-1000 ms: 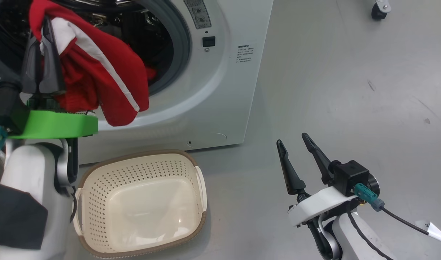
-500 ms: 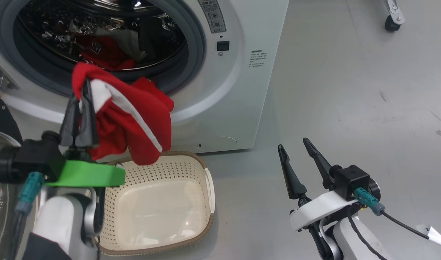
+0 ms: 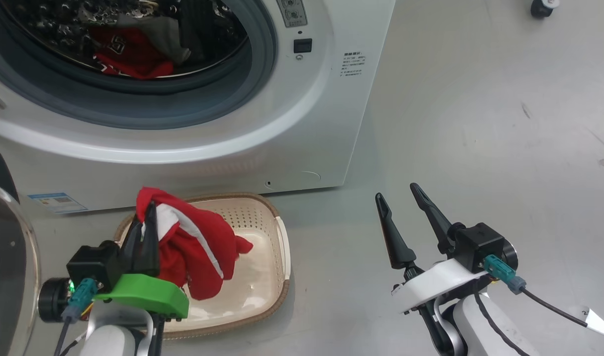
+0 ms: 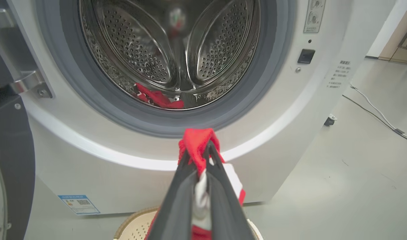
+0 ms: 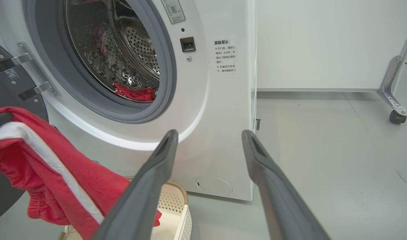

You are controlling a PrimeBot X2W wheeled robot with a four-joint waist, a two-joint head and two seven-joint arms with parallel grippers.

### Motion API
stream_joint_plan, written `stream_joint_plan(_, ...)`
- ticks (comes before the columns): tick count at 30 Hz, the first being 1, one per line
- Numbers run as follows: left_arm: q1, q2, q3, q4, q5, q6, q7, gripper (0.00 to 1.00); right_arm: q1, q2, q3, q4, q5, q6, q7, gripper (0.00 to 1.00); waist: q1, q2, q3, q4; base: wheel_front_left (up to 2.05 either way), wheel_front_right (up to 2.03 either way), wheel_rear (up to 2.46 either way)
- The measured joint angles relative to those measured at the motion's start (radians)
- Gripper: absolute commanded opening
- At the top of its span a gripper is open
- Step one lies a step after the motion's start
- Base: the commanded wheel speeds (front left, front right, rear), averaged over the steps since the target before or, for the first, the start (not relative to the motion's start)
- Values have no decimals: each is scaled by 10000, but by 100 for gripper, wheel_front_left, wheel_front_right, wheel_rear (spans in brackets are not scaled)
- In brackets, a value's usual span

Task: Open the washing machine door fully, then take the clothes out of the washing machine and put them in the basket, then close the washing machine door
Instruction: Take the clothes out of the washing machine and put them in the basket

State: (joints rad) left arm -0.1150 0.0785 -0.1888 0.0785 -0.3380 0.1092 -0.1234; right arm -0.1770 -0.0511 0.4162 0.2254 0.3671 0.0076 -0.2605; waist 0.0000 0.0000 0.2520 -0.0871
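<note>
Low on the left of the head view: left gripper pinched shut on the clothes, red with a white stripe, cloth bunched over the fingertips and draped rightward and down from them into the basket; lower folds inside its walls, contact with its floor not clear. Just behind, washing machine with its mouth uncovered and more red cloth lying in the drum; washing machine door swung out at far left. Over at lower right, right gripper spread wide, holding nothing, above bare floor, well apart from basket and clothes. Compared with half a second back: then held higher, hem dangling above the basket's far rim against the machine's white front; a full second back, up at the drum mouth; now lowered into the basket, camera tilted as well; right gripper spread the same. Through the left wrist view: both fingers pressed together, red fabric folded over their tips, white trim squeezed between them, basket rim directly beneath, perforated drum ahead, blue label low on the machine's front. Through the right wrist view: two fingers parted with empty air between, clothes hanging at left over the basket's corner, machine straight ahead.
</note>
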Motion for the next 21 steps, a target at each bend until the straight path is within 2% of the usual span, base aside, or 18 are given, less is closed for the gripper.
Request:
stream_joint_plan(9, -7, -42, 180, 984, -226, 0, 182, 0, -272, -2, 102, -249, 2, 0, 0, 100, 0, 0, 748, -242, 0, 0, 0)
stream_joint_plan(21, -1214, -15, 483, 2397, -550, 2, 453, 0, -1062, -15, 431, -700, 27, 0, 0, 100, 0, 0, 2187, -679, 0, 0, 0)
